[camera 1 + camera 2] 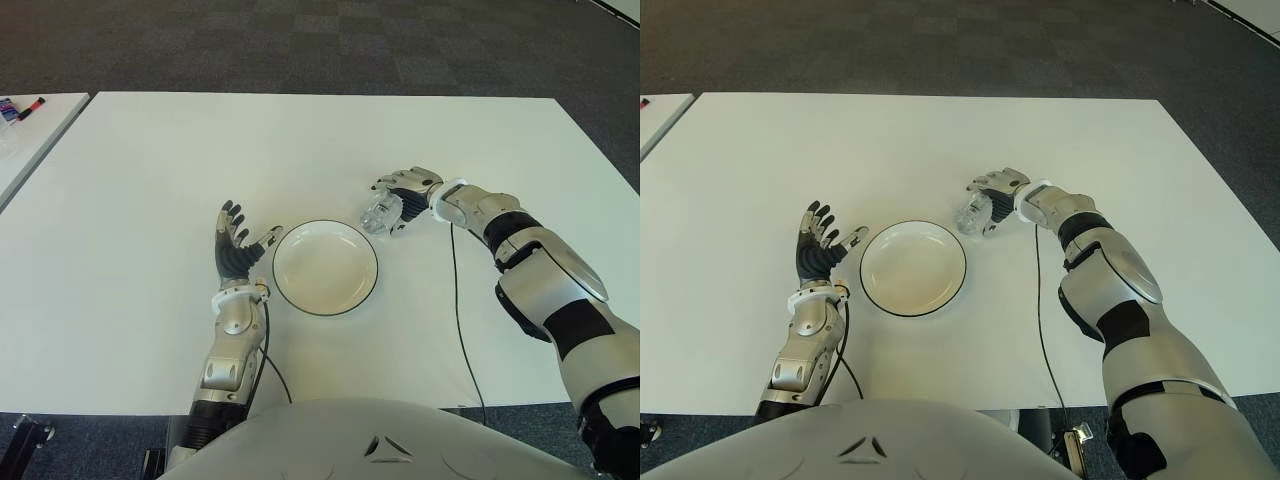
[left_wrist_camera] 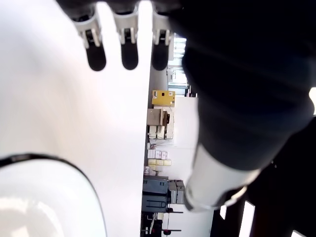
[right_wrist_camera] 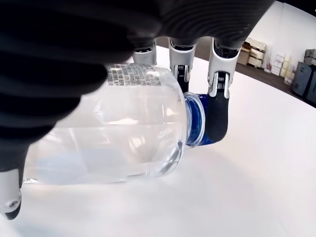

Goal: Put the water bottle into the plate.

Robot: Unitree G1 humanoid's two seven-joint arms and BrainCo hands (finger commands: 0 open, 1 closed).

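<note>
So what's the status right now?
Right hand open around water bottle, just beyond the plate. Left hand open, left of plate. Nothing in the way.

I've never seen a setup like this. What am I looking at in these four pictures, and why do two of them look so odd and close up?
This is a humanoid robot with two arms ending in fingered hands. The two wide pictures come from cameras in its head, looking down at a white table. The two odd close-ups come from cameras on its wrists, each looking at its own hand. On the table lies a white plate with a dark rim. The right hand, just beyond the plate on its right side, is open around a clear water bottle with a blue cap. The left hand shows left of the plate, fingers spread, holding nothing.
</note>
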